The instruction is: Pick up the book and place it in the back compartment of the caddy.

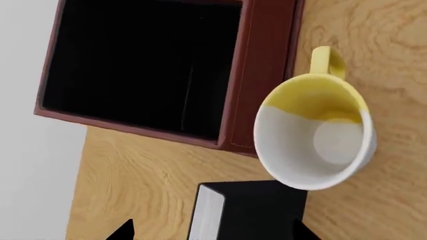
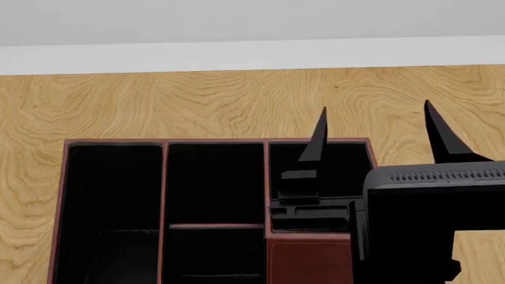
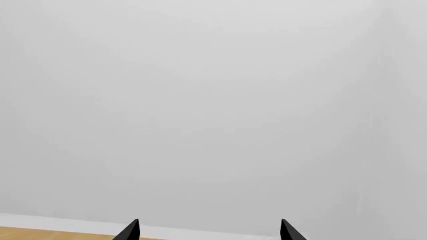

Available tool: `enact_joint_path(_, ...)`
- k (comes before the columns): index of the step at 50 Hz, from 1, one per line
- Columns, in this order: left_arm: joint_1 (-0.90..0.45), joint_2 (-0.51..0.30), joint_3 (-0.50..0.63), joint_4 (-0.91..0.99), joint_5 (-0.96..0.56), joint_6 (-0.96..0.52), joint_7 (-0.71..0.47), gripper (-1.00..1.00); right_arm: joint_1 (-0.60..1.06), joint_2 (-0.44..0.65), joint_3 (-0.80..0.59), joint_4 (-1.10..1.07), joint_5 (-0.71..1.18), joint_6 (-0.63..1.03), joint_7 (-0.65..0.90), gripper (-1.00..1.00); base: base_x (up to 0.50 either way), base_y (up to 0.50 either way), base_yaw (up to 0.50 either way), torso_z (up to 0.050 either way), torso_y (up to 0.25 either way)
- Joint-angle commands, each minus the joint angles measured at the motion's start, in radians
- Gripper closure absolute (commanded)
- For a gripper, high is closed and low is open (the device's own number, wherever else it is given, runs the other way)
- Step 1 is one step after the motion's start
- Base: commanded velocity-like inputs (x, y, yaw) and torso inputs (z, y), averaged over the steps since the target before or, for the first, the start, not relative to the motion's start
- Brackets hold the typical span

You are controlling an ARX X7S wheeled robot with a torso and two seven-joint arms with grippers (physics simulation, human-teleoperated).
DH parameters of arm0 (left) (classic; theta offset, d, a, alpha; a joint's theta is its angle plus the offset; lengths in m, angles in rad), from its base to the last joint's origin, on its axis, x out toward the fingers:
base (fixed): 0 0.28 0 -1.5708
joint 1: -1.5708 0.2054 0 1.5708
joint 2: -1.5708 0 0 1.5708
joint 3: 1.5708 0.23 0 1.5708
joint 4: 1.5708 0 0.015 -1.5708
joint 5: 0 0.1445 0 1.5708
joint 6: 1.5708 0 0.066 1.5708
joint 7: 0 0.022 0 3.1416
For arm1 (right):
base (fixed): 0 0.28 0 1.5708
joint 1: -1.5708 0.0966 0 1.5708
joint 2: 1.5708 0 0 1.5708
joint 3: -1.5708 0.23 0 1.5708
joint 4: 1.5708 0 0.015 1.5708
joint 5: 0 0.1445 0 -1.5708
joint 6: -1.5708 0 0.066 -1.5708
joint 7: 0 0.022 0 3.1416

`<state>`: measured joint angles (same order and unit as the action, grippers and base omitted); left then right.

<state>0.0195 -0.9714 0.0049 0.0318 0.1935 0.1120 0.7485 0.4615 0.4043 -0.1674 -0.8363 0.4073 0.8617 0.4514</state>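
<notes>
The book (image 1: 250, 210) lies on the wooden table, with a black cover and a pale grey-white page edge. It shows only in the left wrist view. My left gripper (image 1: 213, 234) is open, with the book between its fingertips; one fingertip (image 1: 125, 231) stands clear of the page edge. The caddy (image 2: 164, 183) has red-brown rims and black sections; one corner shows in the left wrist view (image 1: 260, 75). The back compartment (image 2: 214, 183) is the far middle section behind a crossbar. My right gripper (image 2: 375, 107) is open and empty above the caddy's right side, and it faces the wall in its own view (image 3: 209, 231).
A yellow and white mug (image 1: 313, 135) stands upright next to the book and close to the caddy's corner. The table edge (image 1: 75, 190) runs beside the book. A stitched brown panel (image 2: 309, 260) fills the caddy's near right part.
</notes>
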Motion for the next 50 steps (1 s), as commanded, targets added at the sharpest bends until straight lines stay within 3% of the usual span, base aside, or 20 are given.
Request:
enact_joint_path(1,-0.014,0.020,0.027,-0.072,0.007,0.041,-0.017,-1.00,0.012,0.001,0.000,-0.016,0.007,0.034,0.019,-1.00,0.00,0.00,0.00,0.000,0.000)
enact_joint_path(19,-0.048,0.022,0.041,-0.159,0.031,0.060,-0.041,-1.00,0.005,0.007,0.001,-0.017,0.011,0.032,0.028,-1.00,0.00,0.00,0.00,0.000,0.000)
enact_joint_path(50,-0.253,0.081,0.160,-0.374,0.074,0.143,-0.004,-1.00,0.025,0.014,-0.006,-0.044,0.014,0.104,0.079,-1.00,0.00,0.00,0.00,0.000,0.000)
